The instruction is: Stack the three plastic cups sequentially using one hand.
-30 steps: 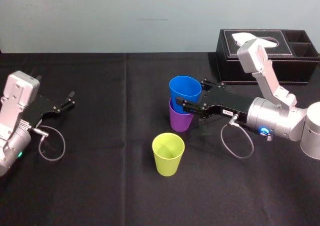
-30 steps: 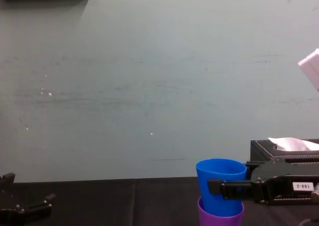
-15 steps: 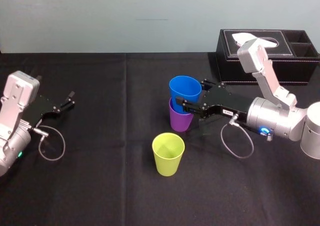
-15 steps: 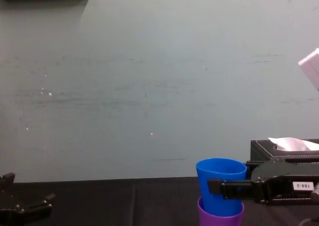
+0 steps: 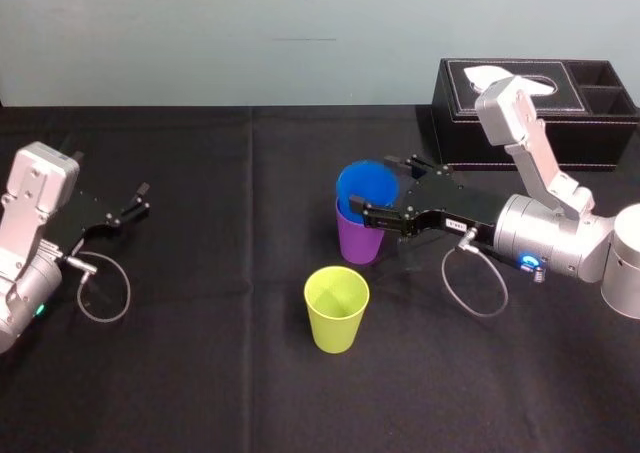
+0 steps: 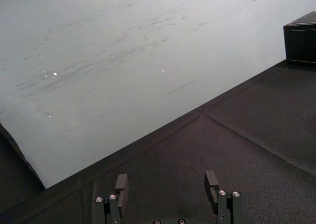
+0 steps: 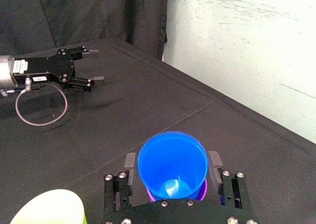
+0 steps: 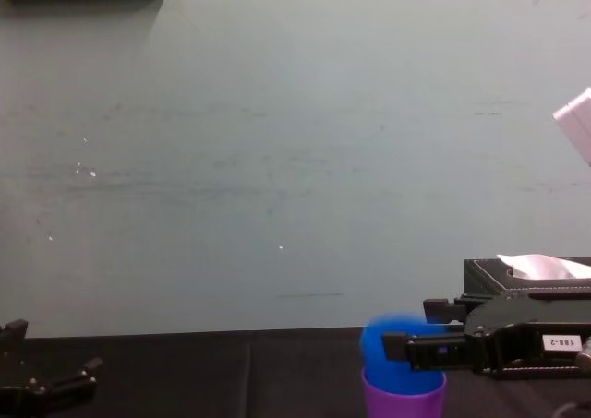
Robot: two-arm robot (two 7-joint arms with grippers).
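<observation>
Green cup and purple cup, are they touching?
Apart. The head view shows a narrow strip of bare black cloth between the green cup and the purple cup, which stands farther back.

Arms (image 5: 545,238) silver-grey, rounded housings, boxy pale upper links. Right gripper (image 5: 374,185) flat black, silver screws (image 7: 226,173), white label (image 8: 563,342) with printed digits, blue light (image 5: 528,264) on wrist, grey cable loop (image 5: 446,276). Left gripper (image 5: 143,198) black too, grey cable (image 5: 129,291), green light (image 5: 40,310).
</observation>
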